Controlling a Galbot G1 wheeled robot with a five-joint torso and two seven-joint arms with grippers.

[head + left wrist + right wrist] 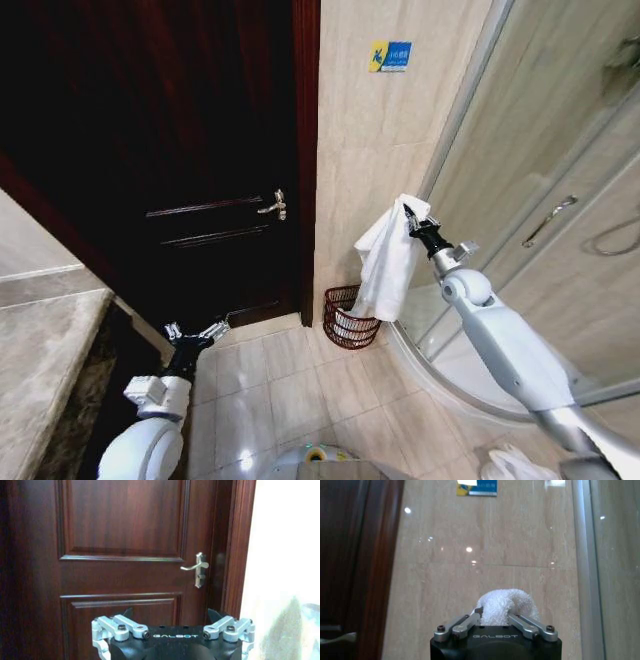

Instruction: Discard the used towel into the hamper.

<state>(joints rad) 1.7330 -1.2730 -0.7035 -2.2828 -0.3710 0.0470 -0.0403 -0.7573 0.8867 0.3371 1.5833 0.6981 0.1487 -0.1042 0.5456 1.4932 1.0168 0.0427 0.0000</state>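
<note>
The dark wooden door (170, 150) takes up most of the scene to the hamper's left, shut in its frame, with a metal lever handle (273, 205) higher up than the hamper's rim. To the hamper's right curves the glass shower enclosure (540, 180), its raised base sweeping round close beside the hamper. Behind the hamper is the beige tiled wall (370, 150), with a small blue and yellow sign (389, 55) high above it. The towel (388, 260), white and bunched, hangs directly over the hamper, its lower edge drooping in front of the hamper's right-hand rim, so whether the two touch I cannot tell. The hamper (345, 318) itself, a small round reddish-brown open-weave basket, stands on the floor against the wall, between door frame and shower base. The right gripper (409, 217) is above the hamper, its fingers (470, 624) pinched narrow on the towel's top fold, a wad of cloth bulging up between them in the right wrist view. The left gripper (196, 334) waits low, well to the hamper's left in front of the door, fingers spread wide and holding nothing. The step looks to be the drop itself. To do it well, I would judge that the towel's bulk should be centred over the opening first, since it hangs a little toward the shower side, and lowered until most of the cloth is inside the rim before letting go, or a trailing corner may drape over the edge.
</note>
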